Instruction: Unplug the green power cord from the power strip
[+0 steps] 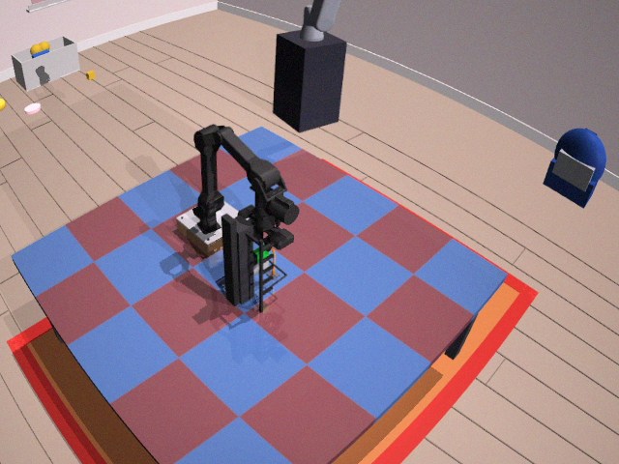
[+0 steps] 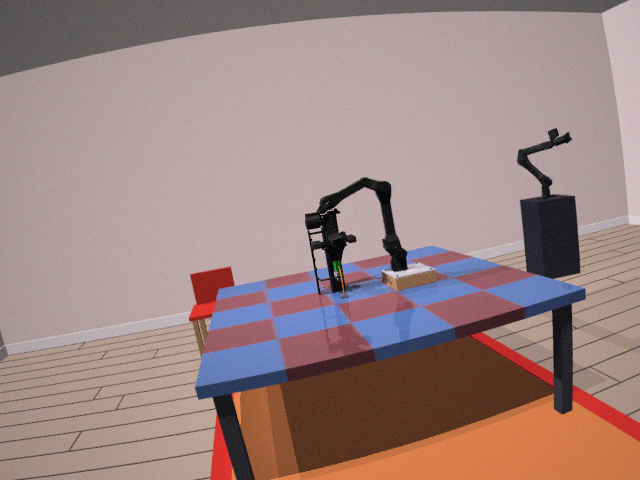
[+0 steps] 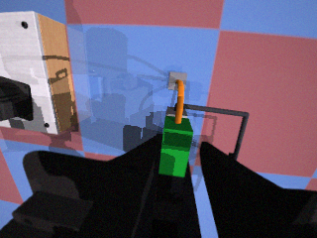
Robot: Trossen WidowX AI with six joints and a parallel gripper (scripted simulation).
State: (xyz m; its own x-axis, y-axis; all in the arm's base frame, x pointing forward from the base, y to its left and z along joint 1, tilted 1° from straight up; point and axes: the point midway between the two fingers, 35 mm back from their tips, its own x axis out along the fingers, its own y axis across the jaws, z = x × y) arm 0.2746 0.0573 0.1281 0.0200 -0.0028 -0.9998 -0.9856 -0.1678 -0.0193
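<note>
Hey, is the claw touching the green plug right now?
Cannot tell. In the wrist view the green plug sits between the claw's open fingers, with a gap on the right, but the left one's dark edge meets it in view, not showing plainly whether they touch.

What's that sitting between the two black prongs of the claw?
A green block-shaped plug stands in the gap of the half-open claw, a thin orange cord rising from it. The wrist view shows this; contact isn't clear.
</note>
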